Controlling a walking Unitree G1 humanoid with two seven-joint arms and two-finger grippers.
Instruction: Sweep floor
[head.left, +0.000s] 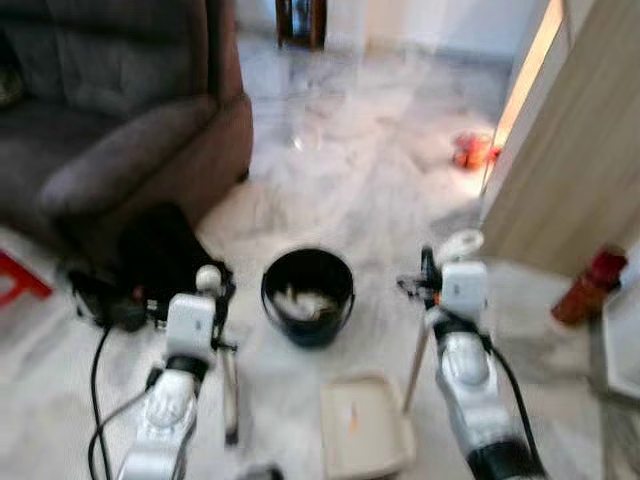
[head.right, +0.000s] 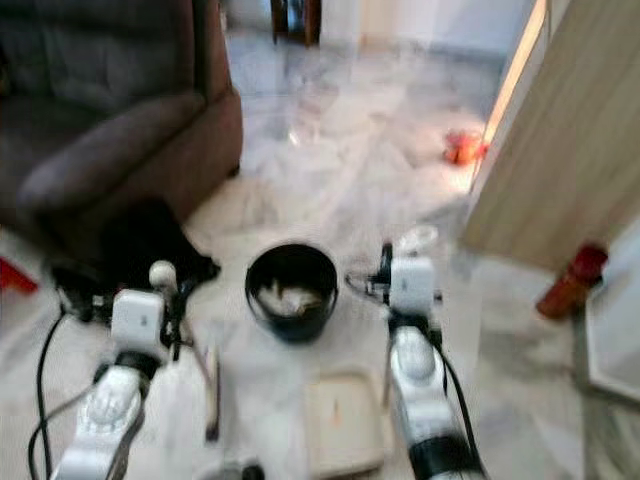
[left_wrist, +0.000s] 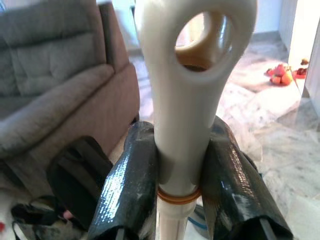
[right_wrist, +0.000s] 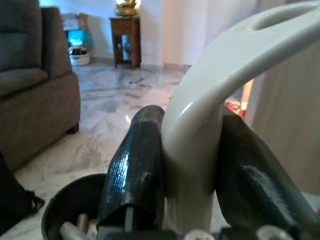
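Observation:
My left gripper (left_wrist: 180, 155) is shut on the white broom handle (left_wrist: 186, 100), just below its looped end. The broom's stick (head.left: 230, 395) slants down to the marble floor before me. My right gripper (right_wrist: 190, 150) is shut on the curved white dustpan handle (right_wrist: 225, 75). Its thin pole (head.left: 415, 370) runs down to the cream dustpan (head.left: 365, 425), which lies flat on the floor between my arms. A black bucket (head.left: 307, 295) with pale scraps inside stands just beyond the pan, between the two grippers.
A brown sofa (head.left: 120, 130) fills the left, with a black bag (head.left: 150, 250) and cables at its foot. A pale wooden panel (head.left: 570, 150) stands at the right, with a red bottle (head.left: 590, 285) beside it. A small red-orange object (head.left: 472, 150) lies farther off.

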